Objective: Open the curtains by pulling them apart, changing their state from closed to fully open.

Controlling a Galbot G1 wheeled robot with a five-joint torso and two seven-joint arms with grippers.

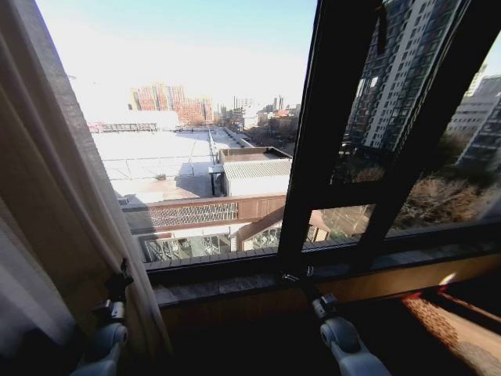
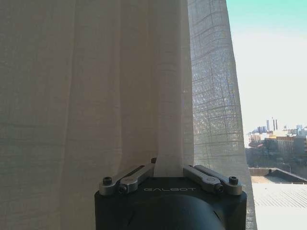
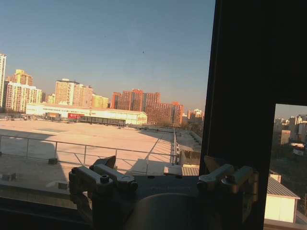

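We face a dark-framed window (image 1: pixel 313 157) above a stone sill (image 1: pixel 235 286). Our left gripper (image 2: pixel 170 167), marked "GALBOT", is clamped on a pleat of the sheer curtain (image 2: pixel 96 96). Our right gripper (image 3: pixel 163 170) has its jaws apart, nothing between them.

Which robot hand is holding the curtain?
The left gripper pinches a curtain fold. The right gripper holds nothing, open by the dark window frame.
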